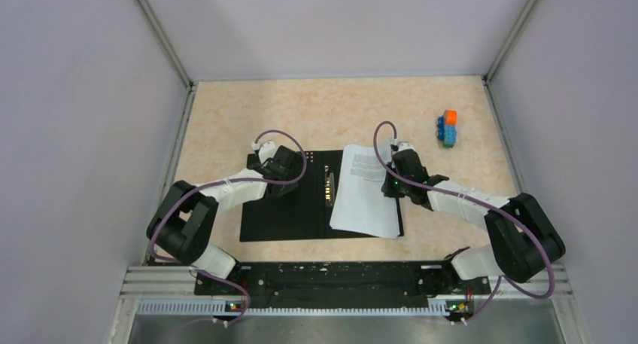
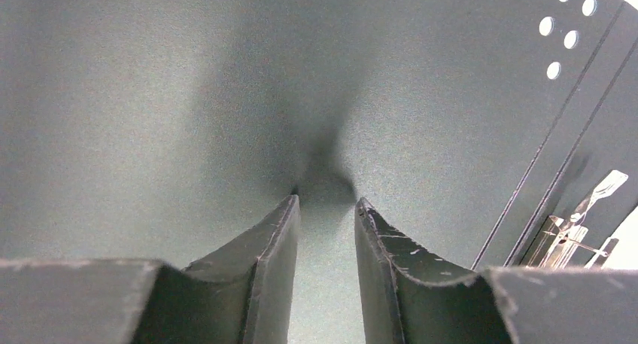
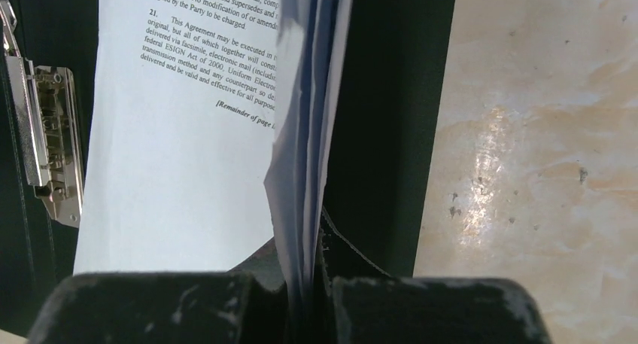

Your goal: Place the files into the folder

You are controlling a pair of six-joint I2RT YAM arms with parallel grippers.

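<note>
Where the files are: thin white paper files printed with black text (image 1: pixel 365 201) lie skewed on the right half of the flat open file folder with a black inside (image 1: pixel 286 212). Their far edge pokes just past the folder's far edge.
Folder: spread flat on the mottled beige table (image 1: pixel 338 111), with a silver metal clip (image 1: pixel 329 187) along its spine, just beside the sheets' left edge.
Right pincer (image 1: pixel 393 180): clamped on the right edge of the files. The wrist view shows that edge lifted and curled upright between the fingers (image 3: pixel 421 306), while the rest of the paper lies on the folder.
Left pincer (image 1: pixel 280 169): fingers a little apart with nothing between them, tips down at the left black panel. I cannot tell whether they press on it.
Handling: the sheets look light and floppy. They will likely sag away from any grip and slide over one another, and they crease easily.
Where to hold: an outer edge, pinching all layers together as here. A hold nearer the middle of that edge should limit drooping.
Step judged: squaring the files inside the right half.
Risk: dragging may fan the sheets or snag them on the clip.
Bystander: a small orange-and-blue toy block stack (image 1: pixel 448 128) stands well apart, far right.
</note>
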